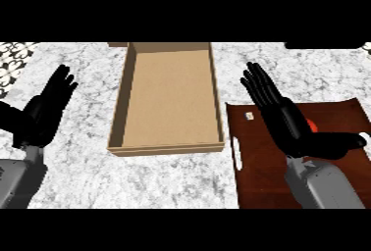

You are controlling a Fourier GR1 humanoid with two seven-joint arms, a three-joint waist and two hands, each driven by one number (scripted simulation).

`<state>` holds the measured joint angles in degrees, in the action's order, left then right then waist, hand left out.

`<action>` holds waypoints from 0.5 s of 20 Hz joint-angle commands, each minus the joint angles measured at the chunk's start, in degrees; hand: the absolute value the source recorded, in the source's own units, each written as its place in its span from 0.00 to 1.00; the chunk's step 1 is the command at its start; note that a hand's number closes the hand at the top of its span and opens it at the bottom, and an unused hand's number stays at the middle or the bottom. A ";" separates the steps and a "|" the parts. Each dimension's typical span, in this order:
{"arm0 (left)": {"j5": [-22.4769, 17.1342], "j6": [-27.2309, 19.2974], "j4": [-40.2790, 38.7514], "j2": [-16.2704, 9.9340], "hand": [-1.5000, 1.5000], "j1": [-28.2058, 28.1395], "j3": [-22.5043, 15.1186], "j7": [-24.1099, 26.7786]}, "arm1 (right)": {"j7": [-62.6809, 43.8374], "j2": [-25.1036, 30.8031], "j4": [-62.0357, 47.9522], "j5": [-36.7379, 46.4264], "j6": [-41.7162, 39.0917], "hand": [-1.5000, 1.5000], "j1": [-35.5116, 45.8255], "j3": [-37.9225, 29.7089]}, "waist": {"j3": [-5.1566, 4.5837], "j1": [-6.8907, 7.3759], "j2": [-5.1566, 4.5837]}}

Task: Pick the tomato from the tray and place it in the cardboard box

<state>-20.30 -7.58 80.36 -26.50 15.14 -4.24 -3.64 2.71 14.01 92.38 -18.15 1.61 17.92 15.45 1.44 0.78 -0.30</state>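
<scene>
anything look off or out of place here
Nothing stands out. The cardboard box sits square and holds nothing, the tomato lies on the tray, half hidden by the open right hand.

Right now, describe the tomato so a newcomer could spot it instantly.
Right of the cardboard box lies a dark brown tray. The tomato sits on it, mostly hidden behind the right hand. It is the only red thing there.

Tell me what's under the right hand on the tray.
Under the right hand a sliver of the red tomato shows on the dark tray; the hand covers most of it. A small pale item lies uncovered near the tray's far left corner.
</scene>
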 commanded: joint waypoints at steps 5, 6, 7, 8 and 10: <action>12.35 -6.39 -0.08 -0.54 0.50 -6.86 -4.91 3.14 | 7.35 8.58 -7.95 -12.20 -19.43 0.00 7.70 -12.35 | -1.28 0.90 -0.07; 15.02 -8.09 0.21 -0.59 0.50 -6.10 -6.65 2.17 | 7.30 9.52 -10.33 -13.59 -20.60 0.00 11.95 -14.56 | -1.22 1.54 -0.29; 10.57 -4.98 -1.35 -1.27 0.50 -5.66 -4.42 0.88 | 3.08 22.57 -7.19 11.05 -11.24 0.00 7.98 -8.36 | -2.78 -1.16 0.47; 11.64 -6.29 -0.51 -0.14 0.50 -6.98 -5.46 1.31 | 5.31 21.53 -10.23 12.76 -8.02 1.00 7.37 -10.04 | -1.64 0.35 -0.10; 13.86 -7.54 1.83 0.26 0.50 -8.90 -7.34 0.16 | 10.02 12.28 -20.88 3.93 -5.27 0.00 5.21 -15.54 | -1.27 1.02 -0.20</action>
<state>-9.24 -13.38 80.43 -26.62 8.97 -9.41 -2.55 8.77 26.47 80.75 -16.04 -7.13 23.96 4.45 0.02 1.22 -0.36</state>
